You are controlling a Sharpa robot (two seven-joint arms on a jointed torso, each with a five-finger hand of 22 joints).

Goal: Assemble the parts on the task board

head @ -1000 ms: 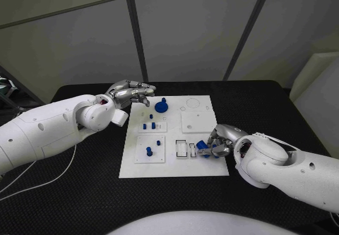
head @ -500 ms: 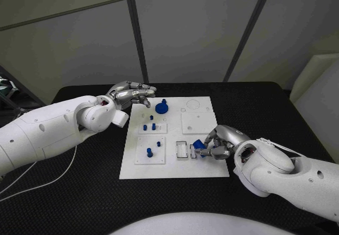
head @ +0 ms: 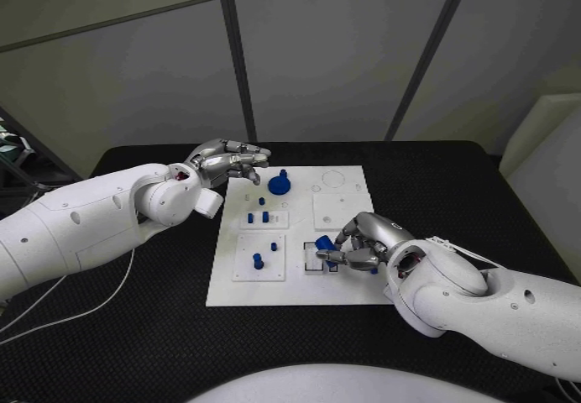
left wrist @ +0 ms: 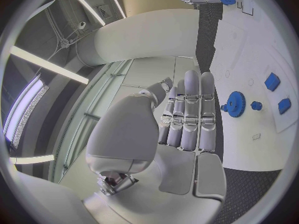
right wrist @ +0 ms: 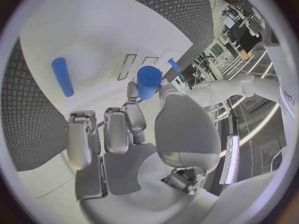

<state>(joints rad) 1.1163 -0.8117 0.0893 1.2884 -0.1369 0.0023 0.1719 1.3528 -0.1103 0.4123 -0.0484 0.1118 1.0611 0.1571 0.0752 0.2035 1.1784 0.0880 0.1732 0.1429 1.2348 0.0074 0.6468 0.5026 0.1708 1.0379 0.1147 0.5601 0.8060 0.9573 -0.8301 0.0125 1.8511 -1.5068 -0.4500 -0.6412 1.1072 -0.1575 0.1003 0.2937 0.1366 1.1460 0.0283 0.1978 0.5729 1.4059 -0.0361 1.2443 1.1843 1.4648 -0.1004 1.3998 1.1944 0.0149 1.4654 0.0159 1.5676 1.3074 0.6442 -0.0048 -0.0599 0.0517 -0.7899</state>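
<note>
One blue part in right hand

The task board lies in the middle of the table; the left hand hangs over its far left corner, just left of the gear standing at the board's far edge; nearer, on the board's left half, stand the small pegs and a single peg; the right hand sits over the near right part, holding a part above the slots.
</note>
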